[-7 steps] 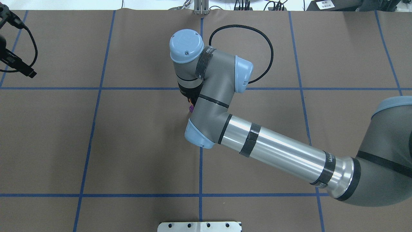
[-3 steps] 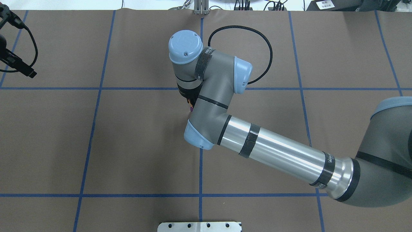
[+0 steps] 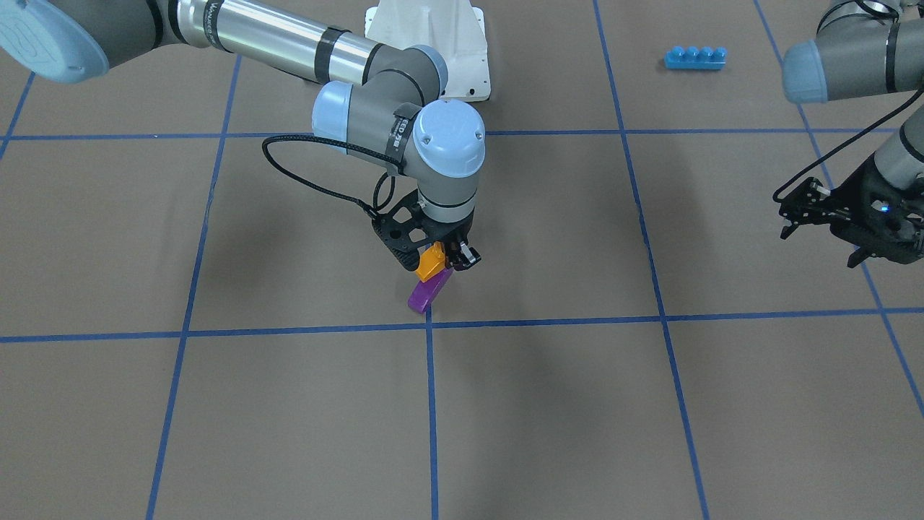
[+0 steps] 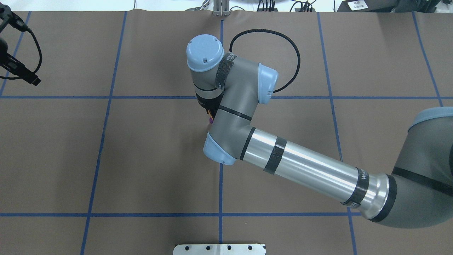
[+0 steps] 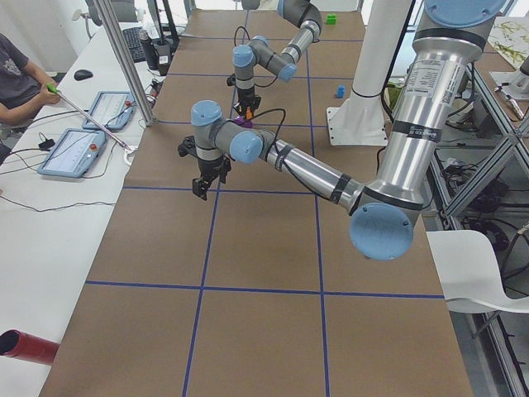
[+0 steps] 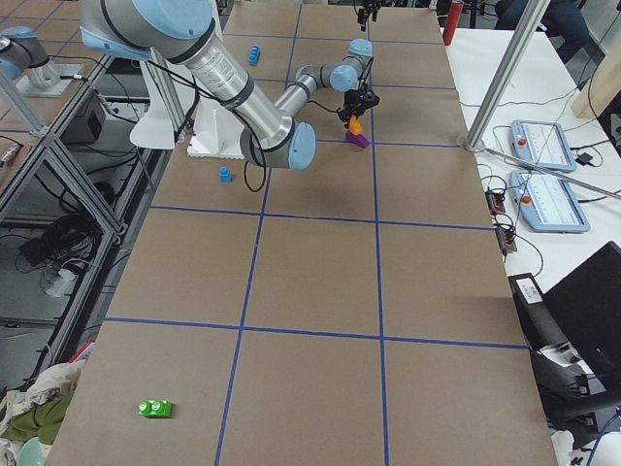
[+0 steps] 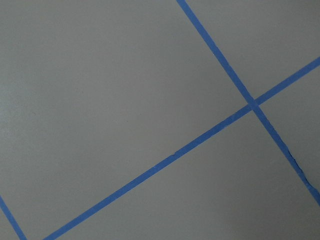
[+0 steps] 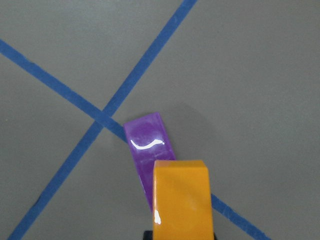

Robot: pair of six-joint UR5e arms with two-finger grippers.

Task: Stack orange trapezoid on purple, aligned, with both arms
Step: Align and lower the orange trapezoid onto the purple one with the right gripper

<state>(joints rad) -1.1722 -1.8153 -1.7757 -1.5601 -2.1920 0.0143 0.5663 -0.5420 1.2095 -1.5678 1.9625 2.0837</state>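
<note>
My right gripper [image 3: 440, 261] is shut on the orange trapezoid [image 3: 431, 261] and holds it tilted just over the near end of the purple brick [image 3: 427, 294]. The purple brick lies on the table beside a crossing of blue tape lines. In the right wrist view the orange trapezoid [image 8: 182, 200] covers one end of the purple brick [image 8: 147, 142]; I cannot tell if they touch. In the overhead view only slivers of orange [image 4: 210, 114] and purple [image 4: 211, 120] show under the wrist. My left gripper [image 3: 819, 235] hangs open and empty far off to the side.
A long blue four-stud brick [image 3: 694, 57] lies near the robot's base. A small blue brick [image 6: 225, 175] and a green brick [image 6: 154, 409] lie elsewhere on the table. Blue tape lines [image 7: 150, 172] grid the brown table. An operator sits beside the table [image 5: 16, 74].
The right wrist has stayed over the purple brick, and about as much purple shows beneath it as a second ago. The left arm has not moved.
</note>
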